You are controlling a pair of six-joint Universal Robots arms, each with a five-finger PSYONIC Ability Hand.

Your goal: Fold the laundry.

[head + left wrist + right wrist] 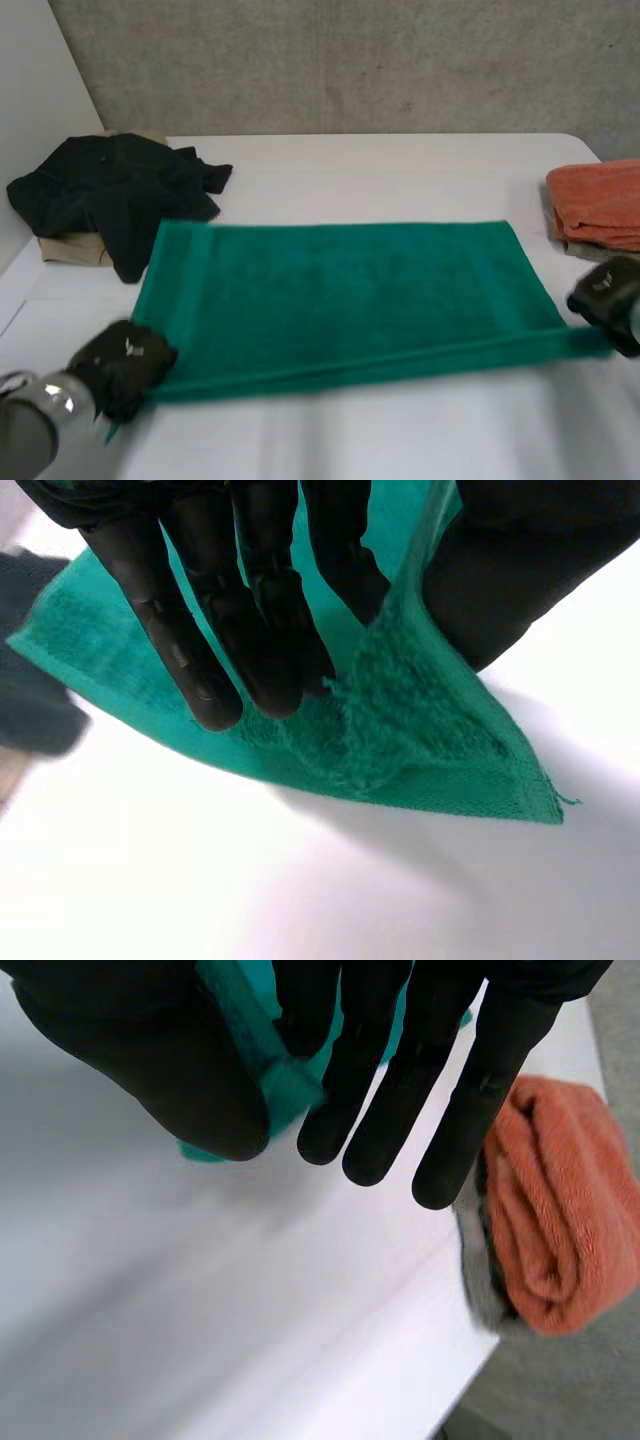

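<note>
A green towel (350, 290) lies spread across the middle of the white table (400, 170), its near edge lifted and pulled taut. My left hand (125, 362) pinches the towel's near left corner (440, 750) between thumb and straight fingers (265, 630). At the near right corner my right hand (610, 298) grips the towel (285, 1080) between its thumb and fingers (390, 1090).
A heap of black clothing (115, 195) on a tan piece (70, 250) lies at the far left. A folded orange towel (600, 205) (550, 1220) sits at the table's right edge, over a grey cloth (480, 1270).
</note>
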